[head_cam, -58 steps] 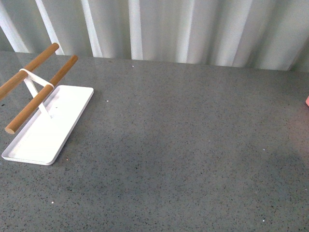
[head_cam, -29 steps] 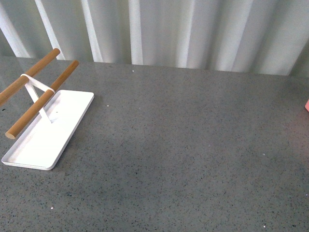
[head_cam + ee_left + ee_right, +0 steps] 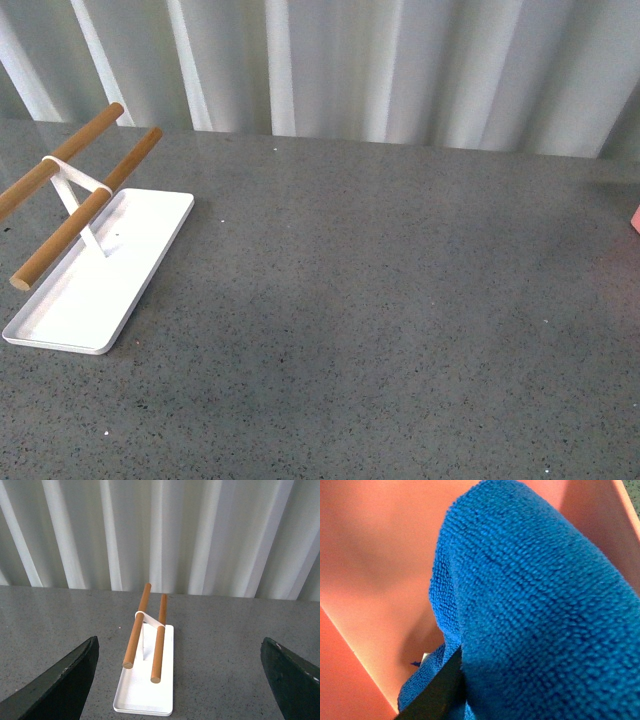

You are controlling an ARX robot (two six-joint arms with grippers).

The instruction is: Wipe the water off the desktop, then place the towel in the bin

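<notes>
right end effector (image 3: 451, 680) pinching towel (image 3: 535, 620) inside bin (image 3: 375, 555) | left end effector (image 3: 180, 680) spread | front: desktop (image 3: 380, 300), white tray with rack, edge of bin

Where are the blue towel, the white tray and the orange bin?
towel (image 3: 535, 605), right wrist view, middle of the fluffy fold.
white tray (image 3: 75, 305), front view, bare floor.
orange bin (image 3: 380, 545), right wrist view, inner wall.

Blue towel (image 3: 535, 610), salmon-pink bin (image 3: 375, 560), speckled grey desktop (image 3: 380, 300)
</notes>
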